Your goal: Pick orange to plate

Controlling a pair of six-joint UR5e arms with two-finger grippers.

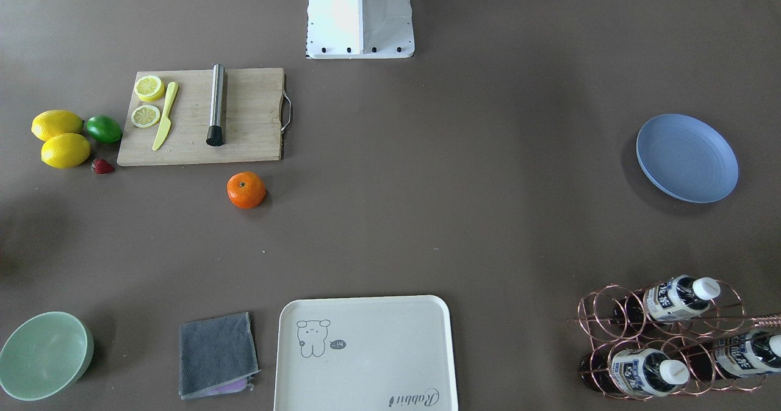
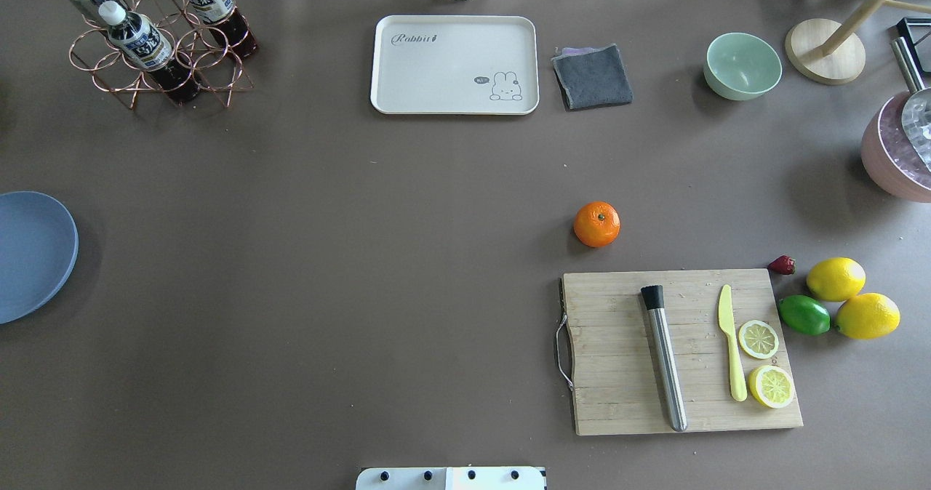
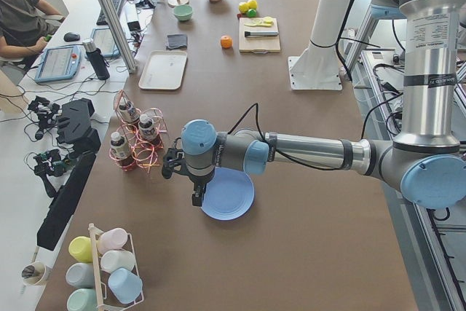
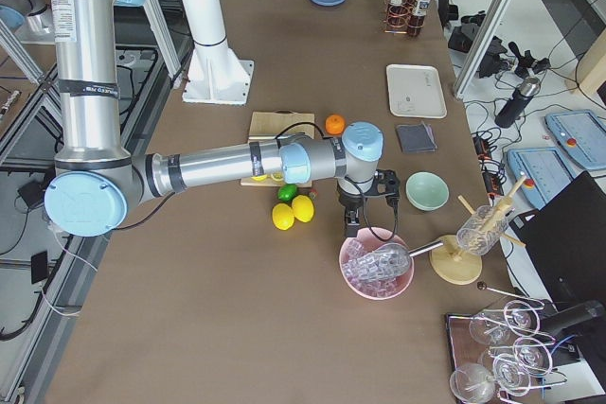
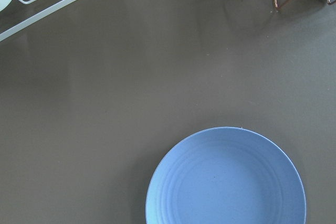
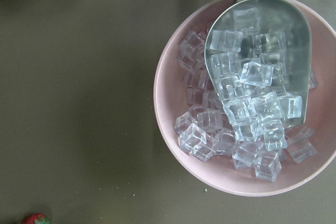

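Note:
The orange (image 1: pixel 246 189) (image 2: pixel 596 224) rests on the brown table just beyond the cutting board, with nothing touching it. Far across the table lies the light blue plate (image 1: pixel 687 158) (image 2: pixel 29 256) (image 5: pixel 226 179), with nothing on it. Only the side views show the grippers. My left gripper (image 3: pixel 197 196) hangs over the plate's (image 3: pixel 231 194) edge, near the bottle rack. Between the lemons and a pink bowl of ice hangs my right gripper (image 4: pixel 350 226), well away from the orange (image 4: pixel 334 124). I cannot tell whether either gripper is open or shut.
A wooden cutting board (image 2: pixel 618 359) holds a steel muddler, a yellow knife and lemon slices. Two lemons (image 2: pixel 836 279), a lime (image 2: pixel 804 315) and a strawberry lie beside it. A cream tray (image 2: pixel 454 65), grey cloth (image 2: pixel 593 75), mint bowl (image 2: pixel 742 65), copper bottle rack (image 2: pixel 156 46) and ice bowl (image 6: pixel 173 103) line the far side.

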